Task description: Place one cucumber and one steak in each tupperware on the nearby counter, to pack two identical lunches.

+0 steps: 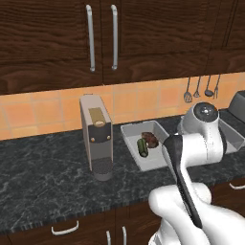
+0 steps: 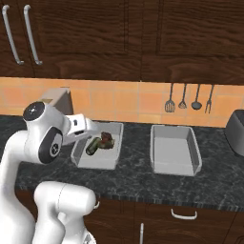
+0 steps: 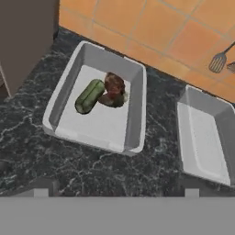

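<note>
Hand view: cucumber [image 3: 89,96] lies diagonally in tupperware [image 3: 62,98], end touching steak [image 3: 113,90]; fingers [image 3: 41,188] apart

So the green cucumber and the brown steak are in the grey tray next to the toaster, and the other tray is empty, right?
Not quite: the green cucumber and brown steak lie in the grey tray beside the tall grey coffee machine, as the left base view shows. The other grey tray is empty.

We see a rendered home kitchen: dark wood wall cabinets with long silver handles [image 1: 90,37], an orange tiled backsplash [image 2: 124,100], metal cooking utensils hanging on it [image 2: 189,97], and a black-grey marbled stone bench [image 1: 43,177] carrying a tall grey coffee machine [image 1: 97,135].
</note>
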